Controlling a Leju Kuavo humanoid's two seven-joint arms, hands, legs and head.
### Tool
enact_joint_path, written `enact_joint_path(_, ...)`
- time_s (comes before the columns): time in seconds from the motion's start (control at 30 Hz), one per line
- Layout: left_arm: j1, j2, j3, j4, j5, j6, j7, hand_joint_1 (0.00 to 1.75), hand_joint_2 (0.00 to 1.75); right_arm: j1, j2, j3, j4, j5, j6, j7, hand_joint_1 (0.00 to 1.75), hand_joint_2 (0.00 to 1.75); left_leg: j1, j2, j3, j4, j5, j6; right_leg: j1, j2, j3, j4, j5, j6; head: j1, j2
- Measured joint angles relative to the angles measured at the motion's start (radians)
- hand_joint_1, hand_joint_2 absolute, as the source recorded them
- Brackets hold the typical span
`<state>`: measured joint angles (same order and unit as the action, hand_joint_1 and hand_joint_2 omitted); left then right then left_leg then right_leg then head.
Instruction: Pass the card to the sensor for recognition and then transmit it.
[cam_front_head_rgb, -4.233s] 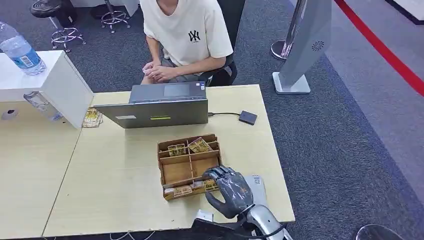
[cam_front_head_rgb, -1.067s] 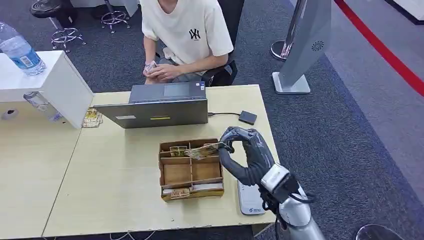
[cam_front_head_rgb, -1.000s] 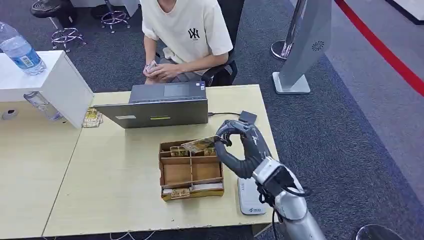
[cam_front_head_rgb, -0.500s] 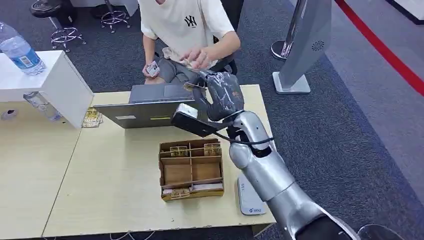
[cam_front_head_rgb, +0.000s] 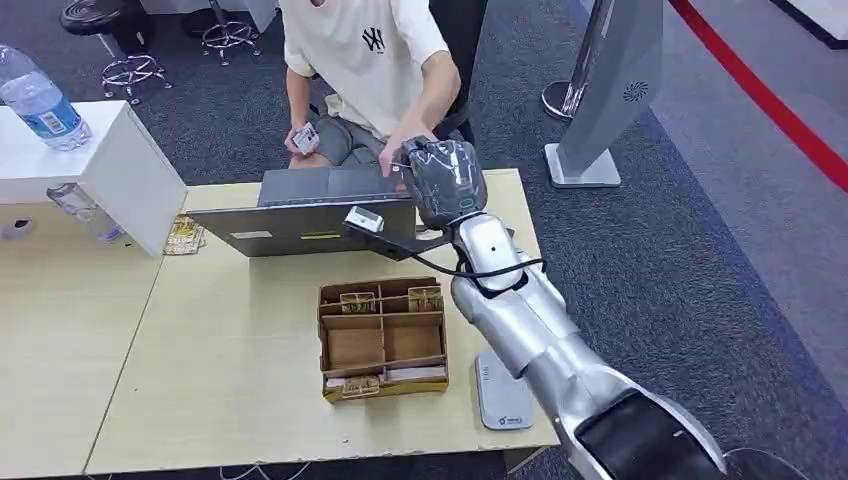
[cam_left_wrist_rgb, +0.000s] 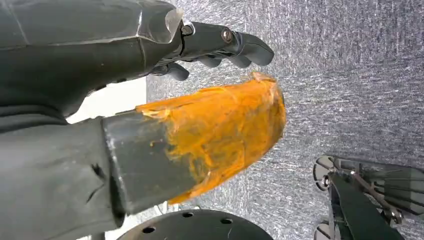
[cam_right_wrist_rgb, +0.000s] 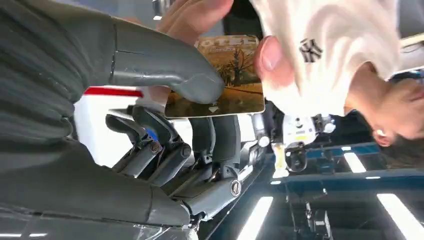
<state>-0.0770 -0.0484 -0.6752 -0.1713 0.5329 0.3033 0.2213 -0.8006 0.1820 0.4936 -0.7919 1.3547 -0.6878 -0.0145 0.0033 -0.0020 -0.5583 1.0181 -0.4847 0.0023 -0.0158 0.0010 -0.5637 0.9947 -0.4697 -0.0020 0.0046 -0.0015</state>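
We see our right hand (cam_front_head_rgb: 443, 183) raised above the far edge of the table (cam_front_head_rgb: 230, 360), just past the laptop (cam_front_head_rgb: 318, 213), pinching one card (cam_right_wrist_rgb: 229, 75) between thumb and fingers. The person (cam_front_head_rgb: 365, 55) seated behind the laptop has fingers on the same card (cam_right_wrist_rgb: 272, 55), and holds more cards in the other hand (cam_front_head_rgb: 303, 138). On the table sit one wooden box (cam_front_head_rgb: 380, 335) with cards in its compartments, and one sensor (cam_front_head_rgb: 500, 390) beside it. Our left hand (cam_left_wrist_rgb: 150, 100) hangs over carpet, fingers partly curled, holding nothing. One water bottle (cam_front_head_rgb: 40, 98) stands on the white stand.
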Motion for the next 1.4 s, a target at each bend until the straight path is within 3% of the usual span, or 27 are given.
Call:
enact_joint_path(0.27, 0.0, 0.002, -0.001, 0.0, 0.003, 0.0, 0.0, 0.0, 0.0, 0.011, -0.004, -0.036, 0.0, 0.051, 0.0, 0.025, 1.75, 1.75, 0.0, 0.0, -0.001, 0.0, 0.0, 0.0, 0.0, 0.0, -0.002, 0.0, 0.0, 0.0, 0.0, 0.0)
enact_joint_path(0.3, 0.0, 0.002, -0.001, 0.0, 0.003, 0.0, 0.0, 0.0, 0.0, 0.011, -0.004, -0.038, 0.0, 0.051, 0.0, 0.025, 0.0, 1.75, 0.0, 0.0, -0.001, 0.0, 0.0, 0.0, 0.0, 0.0, -0.002, 0.0, 0.0, 0.0, 0.0, 0.0)
enact_joint_path(0.33, 0.0, 0.002, -0.001, 0.0, 0.003, 0.0, 0.0, 0.0, 0.0, 0.011, -0.004, -0.04, 0.0, 0.051, 0.0, 0.025, 0.0, 1.75, 0.0, 0.0, -0.002, 0.0, 0.0, 0.0, 0.0, 0.0, -0.002, 0.0, 0.0, 0.0, 0.0, 0.0)
enact_joint_path(0.37, 0.0, 0.002, -0.001, 0.0, 0.003, 0.0, 0.0, 0.0, 0.0, 0.012, -0.004, -0.04, 0.0, 0.052, 0.0, 0.025, 0.0, 0.0, 0.0, 0.0, -0.002, 0.0, 0.0, 0.0, 0.0, 0.0, -0.002, 0.0, 0.0, 0.0, 0.0, 0.0)
enact_joint_path(0.47, 0.0, 0.002, -0.001, 0.0, 0.006, 0.001, 0.002, 0.0, 0.0, 0.022, -0.004, -0.047, -0.007, 0.08, -0.002, 0.027, 0.0, 0.0, 0.0, 0.0, -0.002, 0.0, 0.0, 0.0, 0.0, 0.0, -0.002, 0.0, 0.0, 0.0, 0.0, 0.0)
enact_joint_path(0.63, 0.0, 0.002, -0.001, 0.0, 0.023, 0.004, 0.002, 0.0, 0.0, 0.096, 0.001, -0.093, -0.096, -0.018, -0.003, -0.102, 0.0, 0.0, 0.0, 0.0, -0.002, 0.0, 0.0, 0.0, 0.0, 0.0, -0.002, 0.0, 0.0, 0.0, 0.0, 0.0)
enact_joint_path(0.73, 0.0, 0.0, -0.001, 0.0, 0.044, 0.013, 0.001, 0.0, 0.0, 0.192, 0.017, -0.107, -0.207, -0.216, -0.003, -0.213, 0.0, 0.0, 0.0, 0.0, -0.002, 0.0, 0.0, 0.0, 0.0, 0.0, -0.002, 0.0, 0.0, 0.0, 0.0, 0.0)
enact_joint_path(0.83, 0.001, -0.002, -0.001, 0.0, 0.064, 0.024, -0.001, 0.0, 0.0, 0.297, 0.021, -0.086, -0.347, -0.403, 0.013, -0.249, 0.0, 0.0, 0.0, -0.001, -0.002, 0.0, -0.001, 0.0, 0.0, 0.0, -0.002, 0.0, -0.001, 0.0, 0.0, 0.0)
enact_joint_path(0.9, 0.002, -0.004, -0.001, 0.0, 0.08, 0.031, -0.006, 0.0, 0.0, 0.364, 0.02, -0.069, -0.434, -0.539, 0.077, -0.279, 0.0, 0.0, 0.0, 0.0, -0.002, 0.0, -0.002, 0.0, 0.0, 0.0, -0.002, 0.0, -0.001, 0.0, 0.0, 0.0)
enact_joint_path(0.97, 0.003, -0.006, 0.0, 0.0, 0.098, 0.04, -0.014, 0.0, 0.0, 0.431, 0.018, -0.045, -0.524, -0.754, 0.22, -0.33, 0.0, 0.0, 0.0, 0.0, -0.002, 0.0, -0.002, 0.0, 0.0, 0.0, -0.002, 0.0, -0.002, 0.0, 0.0, 0.0)
enact_joint_path(1.07, 0.004, -0.008, 0.0, 0.0, 0.114, 0.045, -0.022, 0.0, 0.0, 0.515, -0.005, -0.005, -0.633, -1.168, 0.625, -0.405, 0.0, 0.0, 0.0, 0.0, -0.002, 0.0, -0.002, 0.0, 0.0, 0.0, -0.003, 0.0, -0.002, 0.0, 0.0, 0.0)
enact_joint_path(1.2, 0.004, -0.008, 0.0, 0.0, 0.121, 0.046, -0.024, 0.0, 0.0, 0.612, -0.051, 0.038, -0.693, -1.426, 0.989, -0.468, 0.0, 0.0, 0.0, -0.001, -0.002, 0.0, -0.002, 0.0, 0.0, -0.001, -0.002, -0.001, -0.002, 0.0, 0.0, 0.0)
enact_joint_path(1.27, 0.004, -0.008, 0.0, 0.0, 0.123, 0.047, -0.024, 0.0, 0.0, 0.651, -0.068, 0.054, -0.695, -1.451, 1.057, -0.483, 0.0, 0.0, 0.0, 0.0, -0.002, 0.0, -0.002, 0.0, 0.0, 0.0, -0.002, -0.001, -0.002, 0.0, 0.0, 0.0)
enact_joint_path(1.33, 0.002, -0.008, 0.0, 0.0, 0.124, 0.048, -0.023, 0.0, 0.0, 0.669, -0.079, 0.068, -0.695, -1.462, 1.076, -0.49, 0.0, 0.0, 0.0, 0.001, -0.001, 0.0, -0.002, 0.0, 0.0, 0.0, -0.002, -0.001, -0.002, 0.0, 0.0, 0.0)
enact_joint_path(1.4, 0.002, -0.009, 0.0, 0.0, 0.126, 0.05, -0.021, 0.0, 0.0, 0.697, -0.091, 0.08, -0.692, -1.506, 1.127, -0.471, 0.0, 0.0, 0.0, 0.0, -0.001, 0.0, -0.002, 0.0, 0.0, 0.0, -0.001, -0.001, -0.002, 0.0, 0.0, 0.0)
